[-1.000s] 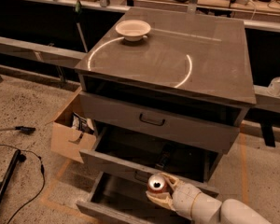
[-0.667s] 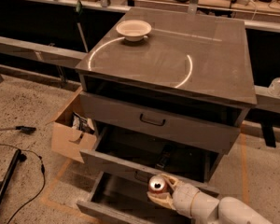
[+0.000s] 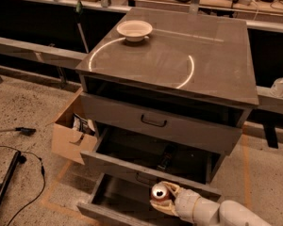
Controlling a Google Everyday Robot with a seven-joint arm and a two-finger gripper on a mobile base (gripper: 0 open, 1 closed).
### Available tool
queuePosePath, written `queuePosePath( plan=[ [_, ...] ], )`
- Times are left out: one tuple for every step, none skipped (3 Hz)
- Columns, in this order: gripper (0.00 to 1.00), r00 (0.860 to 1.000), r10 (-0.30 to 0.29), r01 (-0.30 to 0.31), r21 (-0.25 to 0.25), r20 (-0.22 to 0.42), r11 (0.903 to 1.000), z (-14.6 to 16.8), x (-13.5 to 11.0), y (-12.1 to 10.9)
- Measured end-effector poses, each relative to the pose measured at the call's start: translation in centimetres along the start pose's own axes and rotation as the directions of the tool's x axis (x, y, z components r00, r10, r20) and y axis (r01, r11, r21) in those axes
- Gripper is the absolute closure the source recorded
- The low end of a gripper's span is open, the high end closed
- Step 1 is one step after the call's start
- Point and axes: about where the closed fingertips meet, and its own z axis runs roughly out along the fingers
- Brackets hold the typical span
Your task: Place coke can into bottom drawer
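Camera view: gripper [image 3: 164, 200] above bottom drawer [image 3: 114, 195], jaws clamping coke can [image 3: 159, 191], top upward.

The gripper [image 3: 162, 198] is gripping the can [image 3: 158, 192] between its fingers [image 3: 172, 189] over the open bottom drawer [image 3: 114, 196], at the picture's lower edge, while a bowl [image 3: 134, 29] is sitting on the tabletop [image 3: 217, 65].

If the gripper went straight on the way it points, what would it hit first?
Holding the coke can, the gripper points left over the bottom drawer; probably that drawer's left wall comes first, though depth is unclear.
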Motion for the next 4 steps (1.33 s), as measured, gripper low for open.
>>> queuePosePath(
  plan=[
    [1.0,1.0,0.022,-0.022,-0.011,-0.023,0.9997,0.1,2.2,0.6],
    [1.0,0.999,0.04,-0.04,-0.015,-0.034,0.9991,1.2,3.9,0.4],
    [1.0,0.998,0.052,-0.053,-0.019,-0.04,0.9984,3.1,5.6,-0.3],
    [1.0,0.998,0.051,-0.051,-0.019,-0.04,0.9985,4.1,6.2,-1.0]
  ],
)
